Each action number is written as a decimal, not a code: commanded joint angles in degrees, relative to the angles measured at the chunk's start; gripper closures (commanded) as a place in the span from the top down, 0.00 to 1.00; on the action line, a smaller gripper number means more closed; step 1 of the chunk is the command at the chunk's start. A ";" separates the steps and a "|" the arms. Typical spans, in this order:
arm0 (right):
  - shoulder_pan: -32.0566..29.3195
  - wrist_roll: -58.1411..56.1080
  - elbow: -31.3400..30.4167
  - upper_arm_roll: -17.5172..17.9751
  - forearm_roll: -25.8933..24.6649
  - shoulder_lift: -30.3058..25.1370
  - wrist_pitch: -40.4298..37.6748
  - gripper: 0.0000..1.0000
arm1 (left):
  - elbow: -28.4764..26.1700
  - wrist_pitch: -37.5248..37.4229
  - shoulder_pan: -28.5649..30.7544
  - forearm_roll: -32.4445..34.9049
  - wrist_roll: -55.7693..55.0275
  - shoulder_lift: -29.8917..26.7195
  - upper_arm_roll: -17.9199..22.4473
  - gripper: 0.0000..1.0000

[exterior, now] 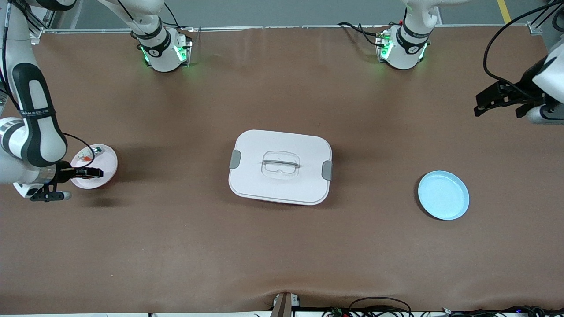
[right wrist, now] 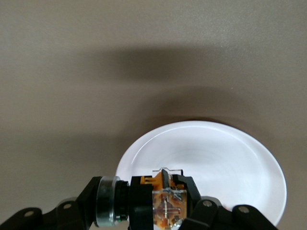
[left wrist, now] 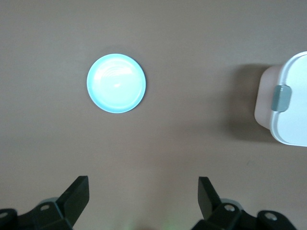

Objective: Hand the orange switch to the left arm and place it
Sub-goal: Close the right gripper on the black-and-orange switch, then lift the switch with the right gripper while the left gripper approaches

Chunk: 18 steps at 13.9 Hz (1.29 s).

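In the right wrist view my right gripper [right wrist: 164,189] is shut on the orange switch [right wrist: 165,207], an orange and clear body with a black and silver round cap. It is held just above a white plate [right wrist: 216,158]. In the front view this gripper [exterior: 90,173] is over that plate [exterior: 108,163] at the right arm's end of the table. The white box [exterior: 280,166], with grey side clips, stands mid-table. My left gripper [exterior: 495,100] is moving in the air at the left arm's end. Its fingers [left wrist: 76,196] stand wide open with nothing between them.
A light blue plate [exterior: 443,195] lies toward the left arm's end, nearer the front camera than the left gripper; it also shows in the left wrist view [left wrist: 116,83] with a corner of the box [left wrist: 288,100].
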 commanded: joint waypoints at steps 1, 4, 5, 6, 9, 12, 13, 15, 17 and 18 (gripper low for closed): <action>2.51 6.12 3.11 -0.10 -2.44 -0.75 -4.52 0.00 | 0.89 0.46 0.21 -3.69 -0.54 -0.09 -2.16 1.00; 4.35 10.25 3.12 -0.01 -2.44 -2.50 -7.42 0.00 | 0.80 2.65 0.30 -14.75 -3.00 0.00 -2.17 1.00; 5.23 13.23 3.12 -0.01 -2.44 -3.12 -8.21 0.00 | 0.80 4.40 0.21 -17.83 -3.09 0.00 -2.17 1.00; 6.20 15.43 3.12 0.08 -2.44 -3.56 -9.00 0.00 | 0.63 6.25 0.12 -20.47 -3.09 0.00 -2.52 1.00; 7.79 19.23 2.94 0.34 -1.22 -4.27 -10.24 0.00 | 0.45 11.26 -0.05 -29.61 -4.76 2.27 -4.71 1.00; 10.24 23.34 2.85 0.34 2.30 -4.70 -10.50 0.00 | 0.45 17.23 -0.05 -33.24 -7.56 3.77 -9.01 1.00; 10.86 25.10 2.94 0.43 2.39 -4.97 -11.20 0.00 | 0.45 19.16 -0.14 -33.24 -9.75 4.47 -10.77 1.00; 13.05 27.83 2.77 0.34 2.65 -5.32 -11.64 0.00 | 0.45 23.47 -0.67 -33.33 -13.45 5.35 -13.06 1.00; 13.24 28.72 2.76 0.43 2.65 -5.67 -11.82 0.00 | 0.45 27.86 -2.59 -33.77 -16.52 6.93 -13.86 1.00; 13.67 29.33 2.76 0.43 2.74 -5.67 -11.91 0.00 | 0.45 29.54 -3.73 -34.12 -17.85 7.46 -13.86 1.00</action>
